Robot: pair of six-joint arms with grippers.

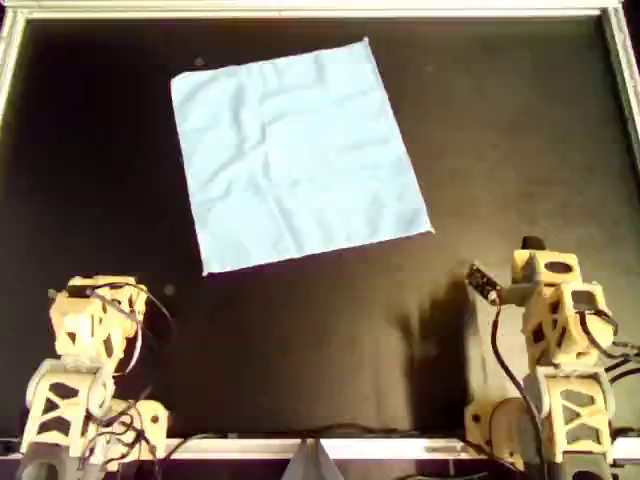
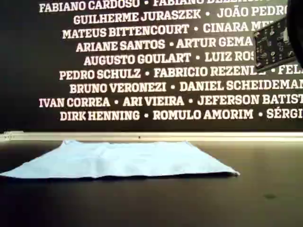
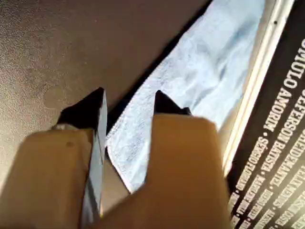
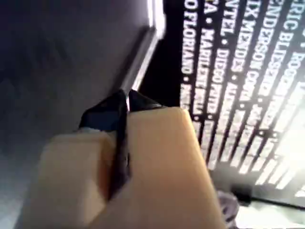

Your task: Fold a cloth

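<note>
The light-blue cloth (image 1: pixel 300 150) lies spread flat and slightly wrinkled on the black table, turned a little, in the upper middle of the overhead view. The exterior view shows the cloth (image 2: pixel 123 161) low and flat before the far rail. My left arm (image 1: pixel 95 320) sits folded at the overhead view's lower left, well short of the cloth's nearest corner. Its gripper (image 3: pixel 129 95) is open and empty, with the cloth (image 3: pixel 205 76) lying beyond it. My right arm (image 1: pixel 550 300) stands at the overhead view's lower right. Its gripper (image 4: pixel 125 98) is shut, holds nothing, and no cloth shows in that view.
A metal rail (image 1: pixel 320 10) frames the black table (image 1: pixel 330 340); it runs along the far edge (image 2: pixel 151 136). Behind it stands a dark wall with white printed names (image 2: pixel 156 71). A circuit board on the right arm (image 2: pixel 274 45) hangs in the exterior view's upper right.
</note>
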